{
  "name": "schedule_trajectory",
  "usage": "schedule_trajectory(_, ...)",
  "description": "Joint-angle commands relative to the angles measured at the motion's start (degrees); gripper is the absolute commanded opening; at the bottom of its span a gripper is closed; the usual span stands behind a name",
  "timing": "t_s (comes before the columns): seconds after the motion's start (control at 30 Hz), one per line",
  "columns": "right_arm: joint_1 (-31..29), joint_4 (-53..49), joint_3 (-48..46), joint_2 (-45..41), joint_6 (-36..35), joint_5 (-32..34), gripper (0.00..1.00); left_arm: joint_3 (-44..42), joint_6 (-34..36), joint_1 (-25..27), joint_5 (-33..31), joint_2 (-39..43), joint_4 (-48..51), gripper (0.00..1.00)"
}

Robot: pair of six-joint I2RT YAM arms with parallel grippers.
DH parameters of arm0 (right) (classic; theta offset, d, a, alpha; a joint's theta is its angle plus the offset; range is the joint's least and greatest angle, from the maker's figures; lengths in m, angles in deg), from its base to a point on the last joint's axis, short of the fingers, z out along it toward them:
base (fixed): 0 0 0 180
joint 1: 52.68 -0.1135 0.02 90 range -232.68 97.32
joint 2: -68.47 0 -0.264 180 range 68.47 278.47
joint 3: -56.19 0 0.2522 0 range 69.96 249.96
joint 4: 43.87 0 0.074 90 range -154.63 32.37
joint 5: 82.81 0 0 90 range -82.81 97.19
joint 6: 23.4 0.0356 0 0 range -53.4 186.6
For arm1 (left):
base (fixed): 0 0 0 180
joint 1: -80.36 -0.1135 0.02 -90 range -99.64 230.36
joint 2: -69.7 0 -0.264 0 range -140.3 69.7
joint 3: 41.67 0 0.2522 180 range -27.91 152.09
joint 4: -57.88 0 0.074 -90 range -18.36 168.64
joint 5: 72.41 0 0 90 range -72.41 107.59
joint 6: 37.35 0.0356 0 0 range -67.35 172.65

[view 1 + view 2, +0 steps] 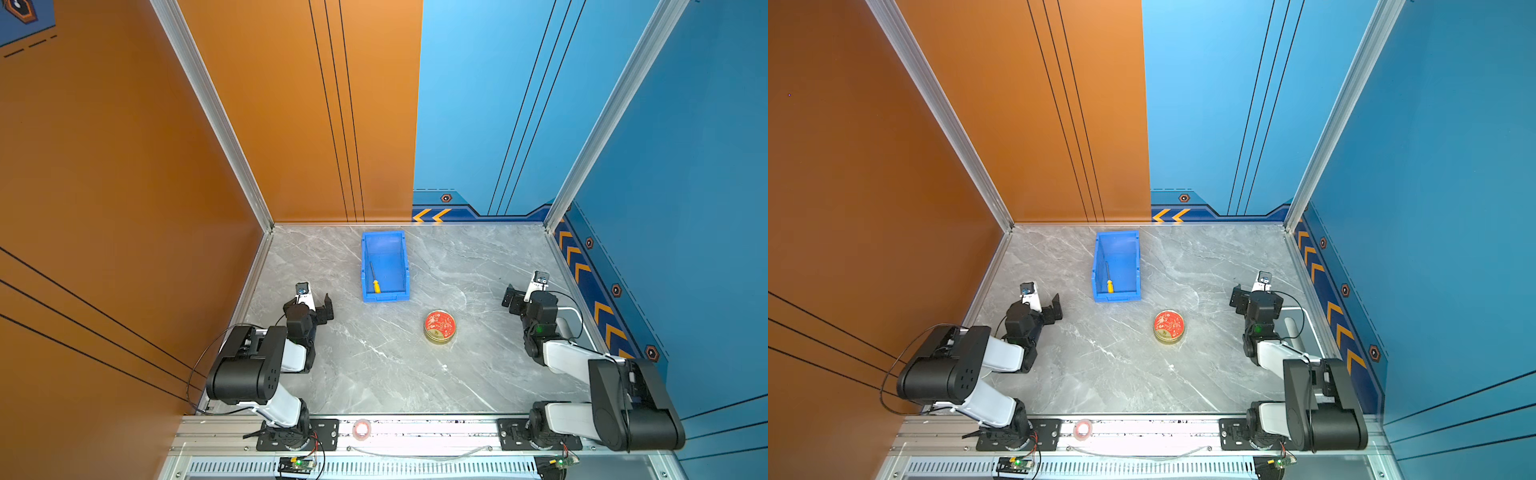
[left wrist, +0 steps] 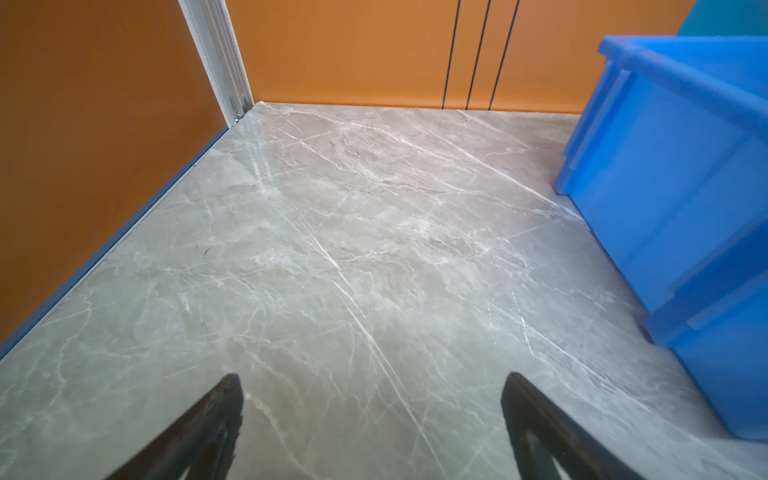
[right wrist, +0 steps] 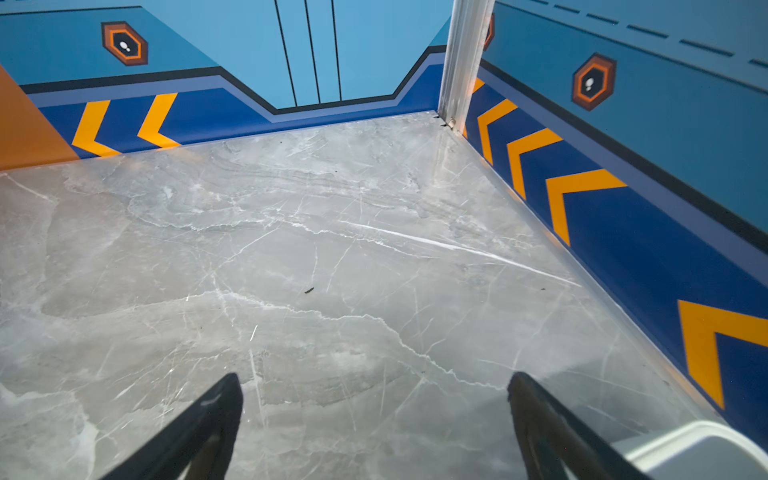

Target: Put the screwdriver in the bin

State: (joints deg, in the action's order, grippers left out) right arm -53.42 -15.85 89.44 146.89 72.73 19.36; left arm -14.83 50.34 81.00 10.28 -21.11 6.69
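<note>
The blue bin stands at the back middle of the marble table. Inside it, along its left wall, lies the screwdriver, yellow handle toward the front. My left gripper hovers open and empty to the left of the bin's front corner. In the left wrist view the gripper has only bare marble between its fingers, and the bin's side wall is close by. My right gripper is open and empty near the right wall, far from the bin.
A round red-and-gold tin sits in front of the bin, slightly right. A white curved object lies under the right arm by the wall. Walls close the table on three sides. A tape roll rests on the front rail.
</note>
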Motion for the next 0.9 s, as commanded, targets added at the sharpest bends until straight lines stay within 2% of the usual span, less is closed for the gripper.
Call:
schedule_trajectory(0.0,0.2,12.8,-1.8,5.1,-0.9,-4.3,1.00,0.4,2.9,0.8,-0.2,0.1,-5.4,0.98)
schedule_trajectory(0.1,0.0,19.1,-1.7,11.3,-1.8,-6.8,1.00,2.6,3.3,1.1,-0.5,0.4,-1.0,0.98)
schedule_trajectory(0.17,0.4,8.4,1.9,9.2,-1.9,-7.0,1.00,4.7,3.4,1.1,-0.1,0.9,3.6,0.98)
schedule_trajectory(0.33,-0.3,10.5,2.0,10.3,-2.3,-6.1,1.00,8.7,3.8,1.1,1.1,1.0,11.5,0.98)
schedule_trajectory(0.87,-0.8,10.3,1.9,10.2,-2.8,-5.6,1.00,8.5,3.6,1.0,1.5,1.1,11.6,0.98)
